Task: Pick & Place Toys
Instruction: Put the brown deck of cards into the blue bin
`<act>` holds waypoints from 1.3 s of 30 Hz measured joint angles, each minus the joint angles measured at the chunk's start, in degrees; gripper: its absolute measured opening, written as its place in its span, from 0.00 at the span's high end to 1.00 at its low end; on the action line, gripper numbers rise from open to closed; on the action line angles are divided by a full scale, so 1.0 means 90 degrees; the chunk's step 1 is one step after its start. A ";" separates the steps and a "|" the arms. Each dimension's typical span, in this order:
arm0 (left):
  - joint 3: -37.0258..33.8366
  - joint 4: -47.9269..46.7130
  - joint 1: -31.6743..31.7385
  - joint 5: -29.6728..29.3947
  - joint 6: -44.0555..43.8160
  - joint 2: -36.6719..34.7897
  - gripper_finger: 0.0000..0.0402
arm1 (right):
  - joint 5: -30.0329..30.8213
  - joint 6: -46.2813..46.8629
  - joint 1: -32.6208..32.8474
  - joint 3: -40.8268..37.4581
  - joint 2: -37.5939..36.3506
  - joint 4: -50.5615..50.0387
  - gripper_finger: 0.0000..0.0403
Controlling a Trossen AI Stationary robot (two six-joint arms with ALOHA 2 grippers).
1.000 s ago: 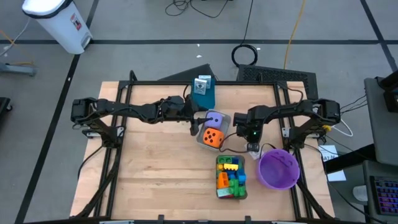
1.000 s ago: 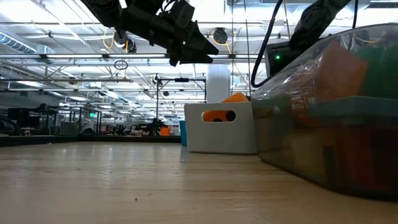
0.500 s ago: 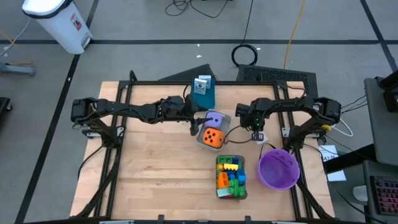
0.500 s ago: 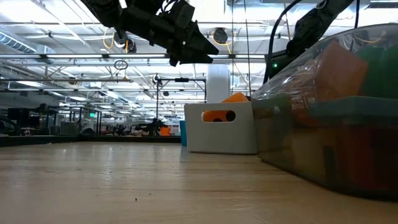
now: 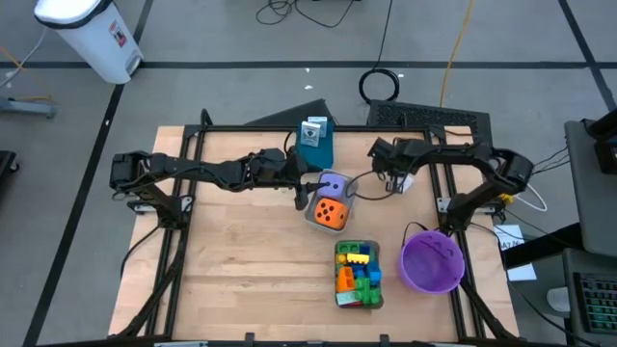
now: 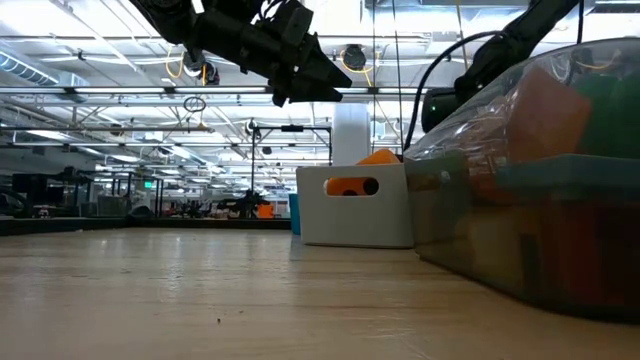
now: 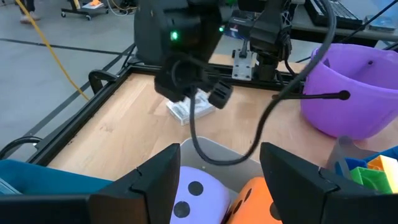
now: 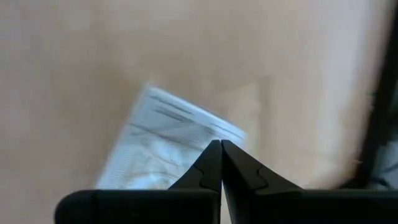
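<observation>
A purple die (image 5: 332, 185) and an orange die (image 5: 330, 213) sit in a grey tray (image 5: 313, 214) at mid-table. Several coloured bricks (image 5: 358, 273) fill a clear tub near the front. My left gripper (image 5: 301, 196) hangs open above the tray's left side; its fingers frame the dice in the left wrist view (image 7: 221, 180). My right gripper (image 5: 398, 173), right of the tray toward the far edge, is shut on a small clear plastic packet (image 7: 188, 109). My right gripper pinches the clear packet by its edge (image 8: 208, 138) between its shut fingertips, coming from above and pointing down. The packet hangs or lies just below the tips. I cannot tell whether it rests on the table.
A purple round bowl (image 5: 431, 260) stands at the right front. A blue box (image 5: 314, 146) stands behind the grey tray. Black frame rails (image 5: 289, 128) run round the table. Bare wood lies at the left front (image 5: 241, 270).
My right gripper has moved from beside the purple bowl toward the table's far edge, and the small clear packet has gone along with it. My left gripper has kept still over the dice tray.
</observation>
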 joint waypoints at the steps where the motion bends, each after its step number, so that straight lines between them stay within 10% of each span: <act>1: 0.0000 0.0000 0.0000 0.0000 0.0000 0.0000 0.43 | 0.0093 -0.0011 -0.0020 0.0000 -0.0084 0.0038 1.00; 8: 0.0000 0.0036 0.0024 0.0000 0.0049 0.0000 0.43 | 0.0266 0.0519 -0.0016 0.0000 -0.1248 0.0002 1.00; 14: 0.0000 0.0053 0.0036 -0.0010 0.0143 0.0000 0.43 | -0.0976 0.1040 -0.0176 0.0002 -0.2442 -0.0233 0.94; 31: 0.0000 0.0049 0.0034 0.0000 0.0131 0.0000 0.43 | -0.1883 0.1886 -0.1014 0.0005 -0.1782 -0.1109 0.09; 39: 0.0000 0.0049 0.0034 0.0000 0.0117 0.0000 0.43 | -0.1883 0.1728 -0.1014 0.0007 -0.1067 -0.0873 0.04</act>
